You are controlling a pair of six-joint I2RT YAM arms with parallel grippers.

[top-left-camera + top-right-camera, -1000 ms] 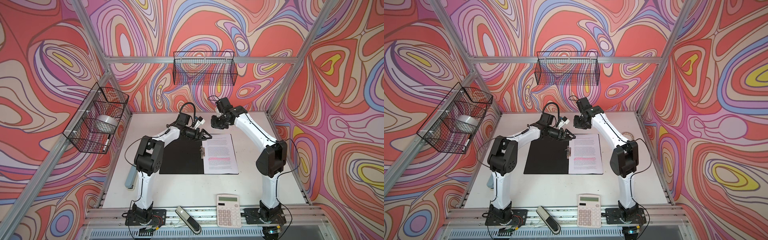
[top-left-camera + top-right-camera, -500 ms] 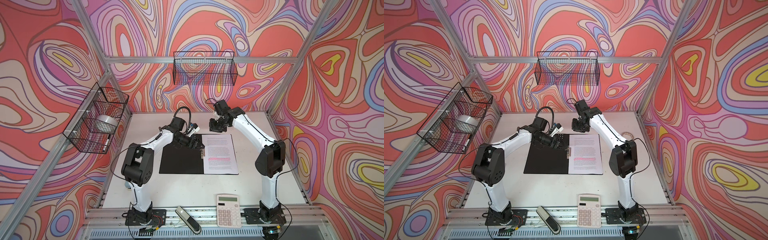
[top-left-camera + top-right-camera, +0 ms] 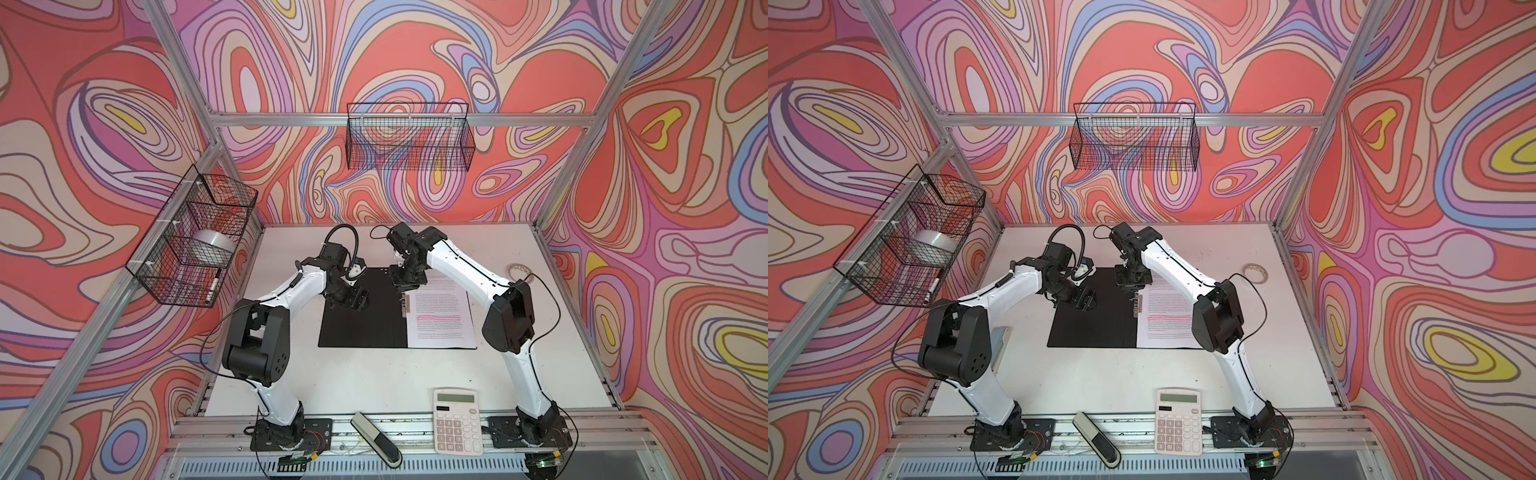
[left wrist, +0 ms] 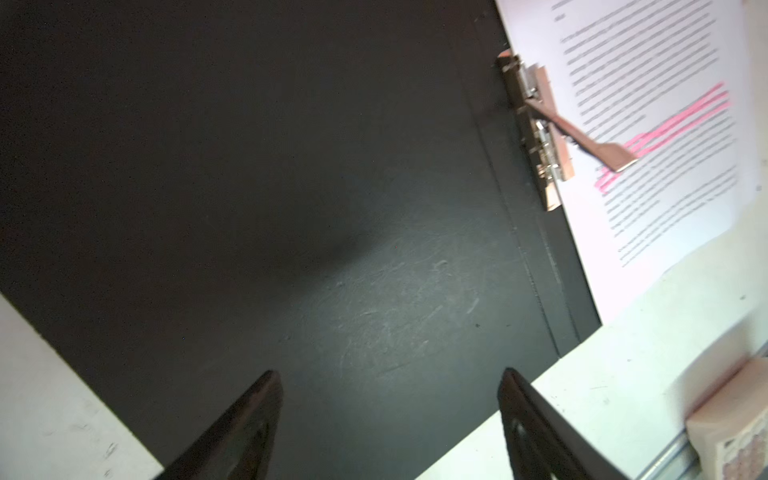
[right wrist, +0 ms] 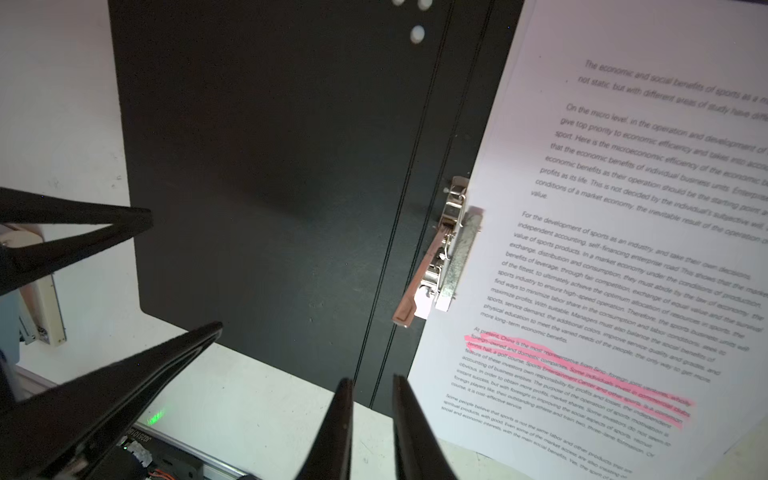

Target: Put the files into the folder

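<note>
A calculator (image 3: 458, 422) sits unused at the table's front edge, well short of both pairs of jaws. Farther in, the folder (image 3: 361, 324) lies opened flat with its black inside up. The files (image 3: 440, 316) lie on its right half, their inner edge tucked under the clip (image 5: 451, 249) at the spine. The sheets look seated, so closing the cover is probably what remains.

The left gripper (image 4: 389, 372) hangs just above the bare left cover, its jaws wide and empty. The clip and files lie off to the right of its jaws, toward the other arm. That suits a reach for the cover's free edge.

Farthest back, the right gripper (image 5: 372, 378) points down over the spine's far end, jaws narrowed to a slit around nothing. The clip is just in front of its tips and the files are at its right.

A second ago the left jaws were at the spine near the clip; they have since drawn away leftward. The right gripper has come in from beyond the folder's far edge. Folder and files have not shifted.
</note>
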